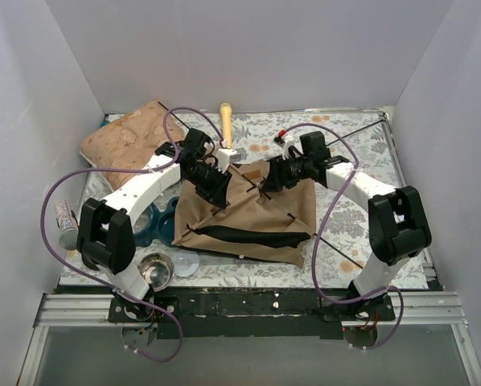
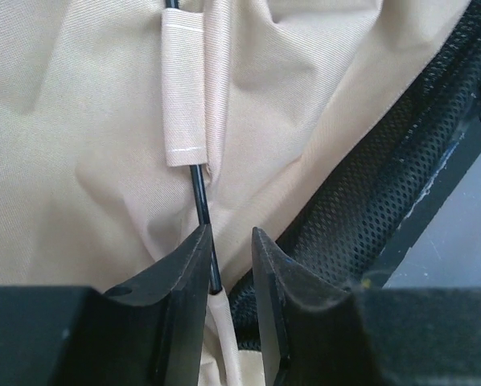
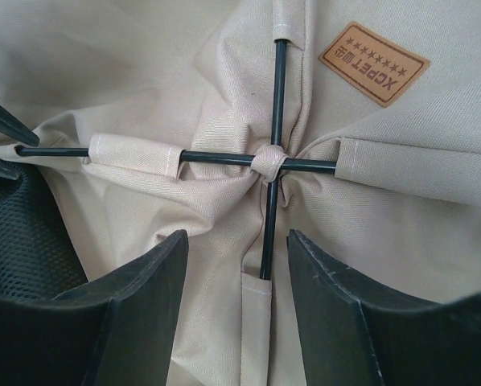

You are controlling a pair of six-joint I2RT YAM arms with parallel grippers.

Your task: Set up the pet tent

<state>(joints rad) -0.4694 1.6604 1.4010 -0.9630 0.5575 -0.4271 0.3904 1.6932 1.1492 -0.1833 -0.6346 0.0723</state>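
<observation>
Straddles thin black pole (image 2: 202, 197) of tan fabric pet tent (image 1: 256, 213) with left gripper (image 2: 229, 233) fingers (image 2: 184, 273) slightly apart, right gripper (image 3: 236, 237) fingers (image 3: 144, 289) spread wide above pole crossing (image 3: 270, 161).

Left arm (image 1: 140, 186) rises from its base at 7 o'clock, forearm extending toward 2 o'clock. Right arm (image 1: 359, 186) rises from 5 o'clock, forearm angled toward 10 o'clock. Left pincer (image 1: 213, 185) points downward, fingers (image 2: 184, 277) narrowly parted. Right pincer (image 1: 271, 177), at its 3 o'clock, has fingers (image 3: 148, 301) spread wide.
</observation>
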